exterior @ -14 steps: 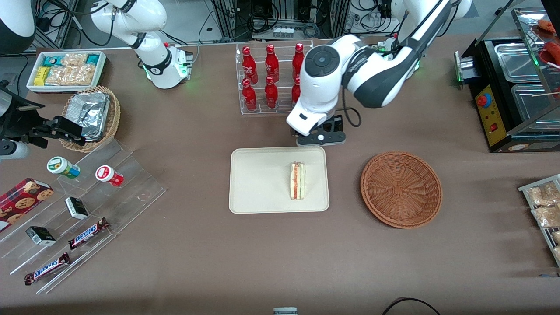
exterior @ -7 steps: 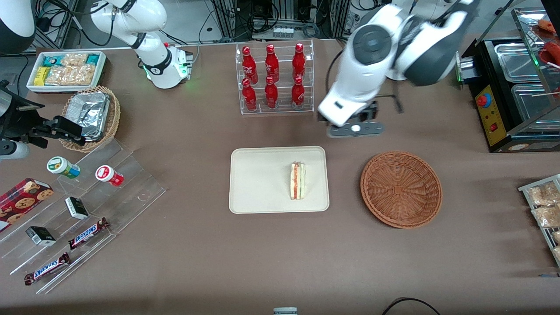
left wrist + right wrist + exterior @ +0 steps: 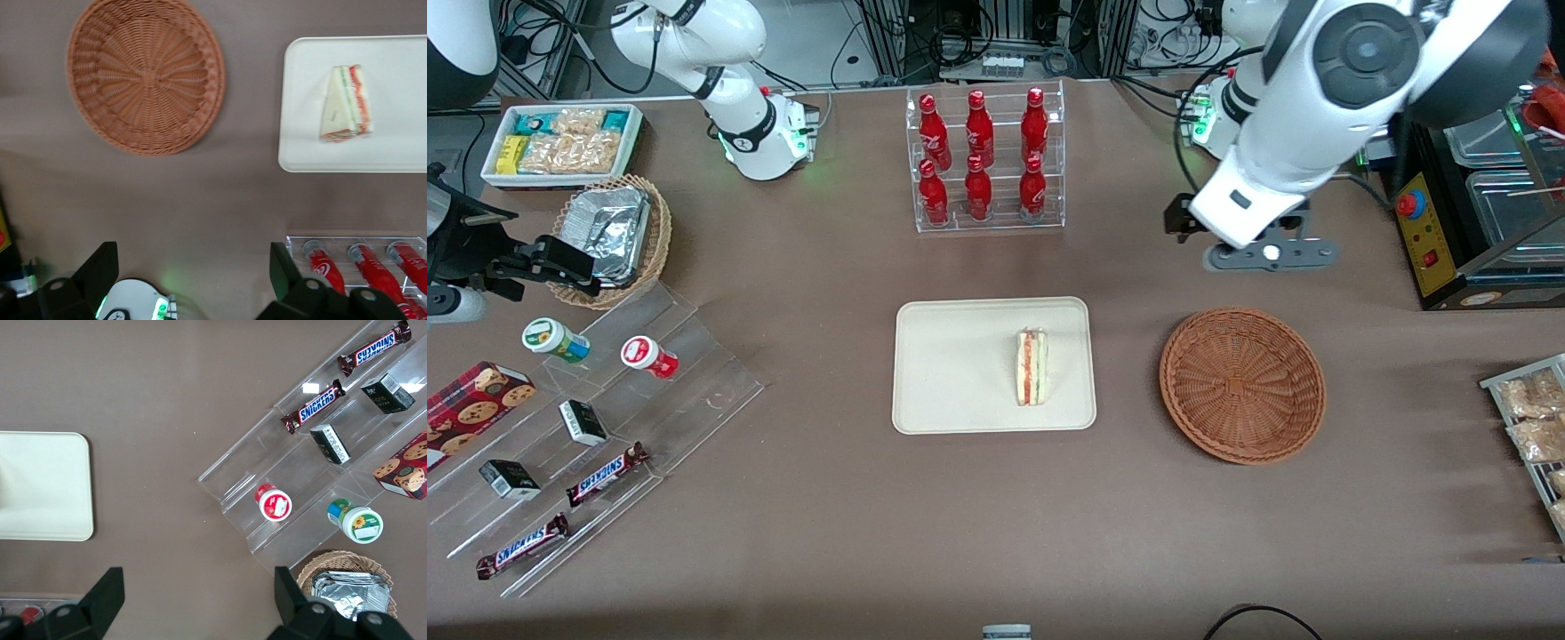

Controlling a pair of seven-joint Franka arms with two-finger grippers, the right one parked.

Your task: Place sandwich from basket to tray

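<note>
Sandwich is already on the tray, lying on its side w/ the pink-red and green filling edge showing, toward the tray end nearest the basket. Wrist cam confirms: sandwich sits fully inside the tray rim, not hanging over. Basket has nothing in it, and it's apart from the tray w/ bare table between.

Your gripper is up above the table, farther from the front cam than the basket, roughly between the basket and the black machine at the working arm's end. Its fingers are spread wide and hold nothing; only table and the arm's own base show between them.

Judgement: the place step looks done, so you're in the retreat/clear-off phase. Nothing left to carry.

Next move, as I read it:
- Take the arm to a rest pose, no need to go near the tray again.
- Mind the bottle rack w/ red bottles, it stands farther from the front cam than the tray, and the machine close by the arm's elbow side.
- No need to close the fingers on anything; leave sandwich alone, it looks stable where it lies.

If you want a check before ending: sandwich inside rim, basket bare, gripper free. All three read OK here.
</note>
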